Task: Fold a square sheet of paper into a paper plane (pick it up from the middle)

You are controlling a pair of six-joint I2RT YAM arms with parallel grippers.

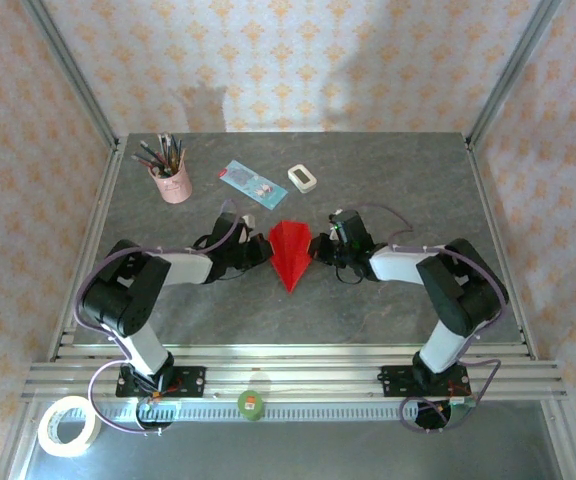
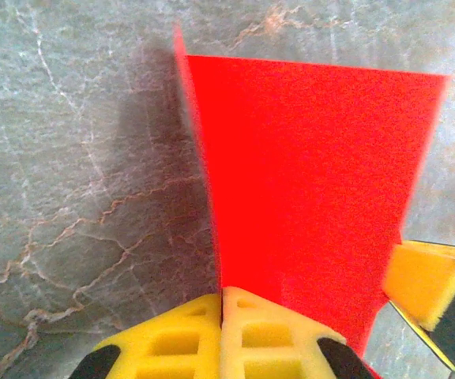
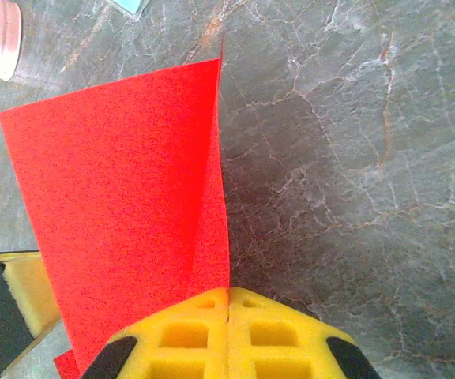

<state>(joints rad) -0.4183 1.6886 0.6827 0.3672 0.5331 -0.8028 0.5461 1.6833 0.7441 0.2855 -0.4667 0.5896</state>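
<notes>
1. Far left: black-and-yellow left tool (image 2: 222,304), clenched pad to pad on the left edge of the bright red folded paper plane (image 1: 290,252), reaching in sideways low over the grey marbled desk (image 1: 398,190).
2. Middle: plane mid-desk, held between both tools; kite-shaped, with the long axis running far to near, the sharp tip aimed at the near edge and the arm bases, and the broad end toward the far side. Centre crease along that same axis.
3. Right: matching right tool (image 3: 228,304), likewise clenched, on the plane's right edge, directly opposite its partner across the crease.
4. Judged from this: neither arm nearer, with the grips mirrored and square to the long axis. Probably a fold about the centre crease next, calling for both sides to be brought in evenly. Otherwise a skewed crease or a torn edge likely.
</notes>
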